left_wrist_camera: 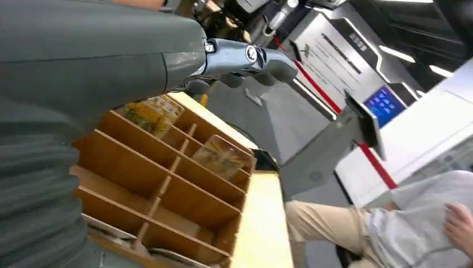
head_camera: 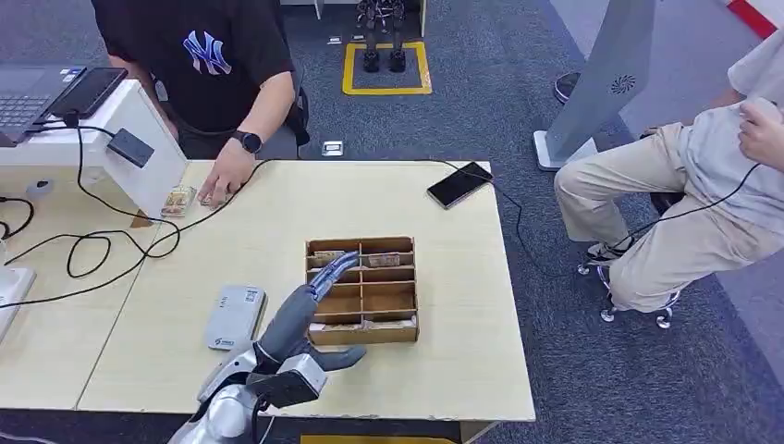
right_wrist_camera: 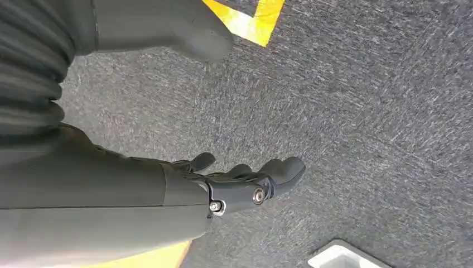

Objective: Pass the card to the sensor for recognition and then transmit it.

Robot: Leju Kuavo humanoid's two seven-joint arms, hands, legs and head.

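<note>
Head view is showing a pale wooden table (head_camera: 277,213), going from left to right. At the far left a laptop (head_camera: 23,97) is sitting on a white stand (head_camera: 139,139), with black cables (head_camera: 83,250) looping over the table. A person in a black shirt (head_camera: 199,55) is leaning in and pressing a hand (head_camera: 222,180) on the table, just beside a small stack of cards (head_camera: 177,201). Nearer the robot, a grey sensor box (head_camera: 233,316) is lying flat. Just right of it the left hand (head_camera: 310,301) is reaching over the wooden tray (head_camera: 388,333), its fingers (head_camera: 335,269) stretched out straight and apart, holding nothing. They are hanging over the back left slot of the tray, where a card (head_camera: 325,255) is lying; another card (head_camera: 381,260) is lying in the slot next to it. A black phone (head_camera: 459,184) is lying near the table's far right edge. A second person in tan trousers (head_camera: 647,213) is sitting at the right. Right wrist view is showing the right hand (right_wrist_camera: 245,181) hanging over grey carpet (right_wrist_camera: 362,111), fingers loosely apart and holding nothing.
</note>
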